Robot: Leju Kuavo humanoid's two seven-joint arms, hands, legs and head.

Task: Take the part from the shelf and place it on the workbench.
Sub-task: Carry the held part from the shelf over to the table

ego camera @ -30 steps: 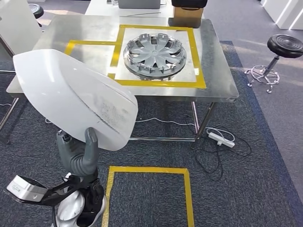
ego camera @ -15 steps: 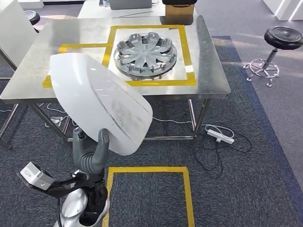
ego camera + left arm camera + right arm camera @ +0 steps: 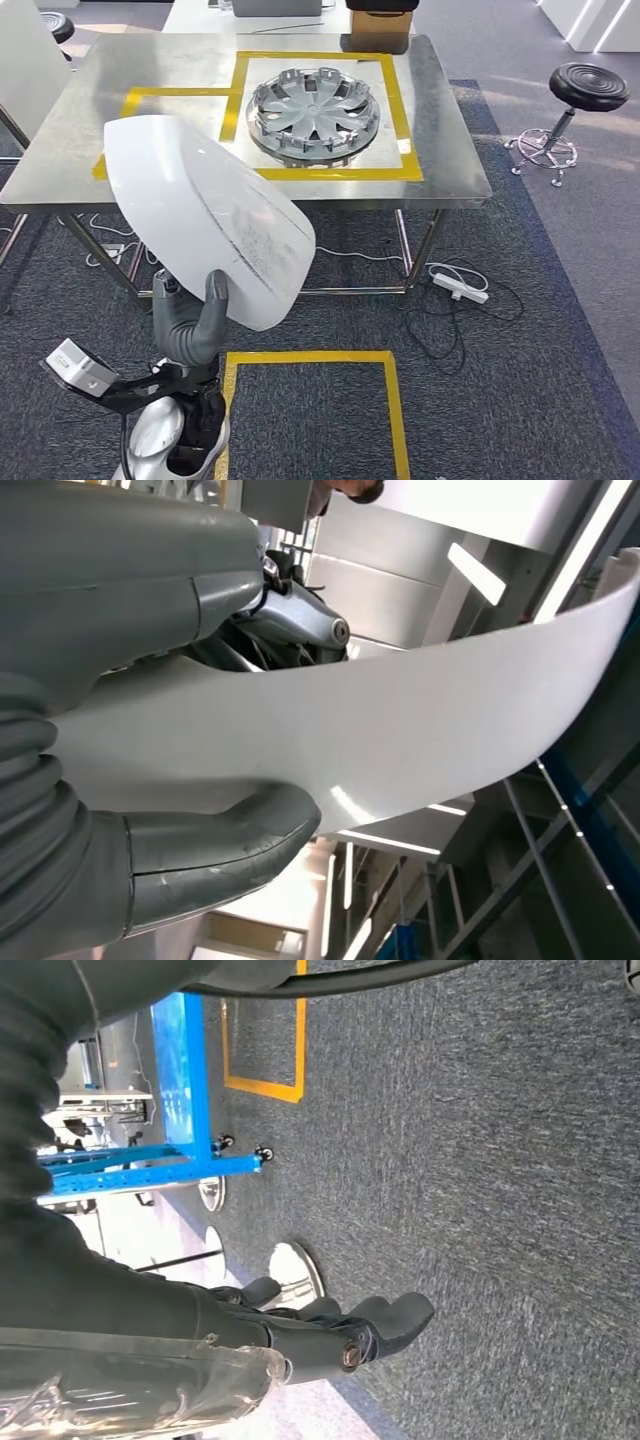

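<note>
Dark grey carpet (image 3: 528,380) fills lower half of my view. Yellow tape square (image 3: 313,410) on floor at bottom centre. Steel desk (image 3: 445,150) across top, yellow tape rectangles on it. Black round stool (image 3: 587,88) upper right. White power strip (image 3: 460,289) with black cables right of centre, beneath desk edge. Cardboard box (image 3: 380,27) at top centre, beyond desk.

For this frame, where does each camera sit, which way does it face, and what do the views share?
Head view: high on the body, looking forward and down at the workbench, hubcap and left hand.
Left wrist view: behind the left hand, facing the ceiling.
Right wrist view: behind the right hand, facing the carpet.
Shared: white panel, in head and left wrist views only.
</note>
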